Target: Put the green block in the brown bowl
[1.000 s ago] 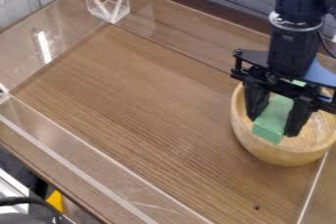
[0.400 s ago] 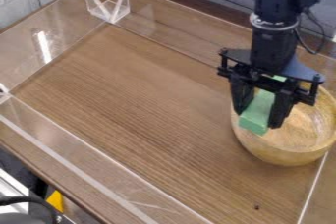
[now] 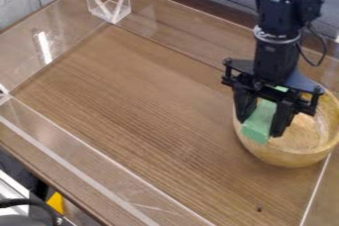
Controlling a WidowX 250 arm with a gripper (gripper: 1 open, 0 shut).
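Note:
A bright green block (image 3: pixel 261 124) hangs upright between the black fingers of my gripper (image 3: pixel 272 129), which points straight down and is shut on it. The block's lower end sits just inside the left part of the brown bowl (image 3: pixel 307 147), a round tan wooden bowl at the right edge of the table. Whether the block touches the bowl's floor is hidden by the rim. The arm rises from the gripper toward the top right.
A wooden tabletop (image 3: pixel 146 101) is ringed by low clear plastic walls (image 3: pixel 54 42). A clear angled plastic stand (image 3: pixel 109 5) sits at the back left. Black and yellow hardware shows at the bottom left corner.
The gripper, still holding the green block, has moved left and lowered, bringing the block down into the left side of the bowl.

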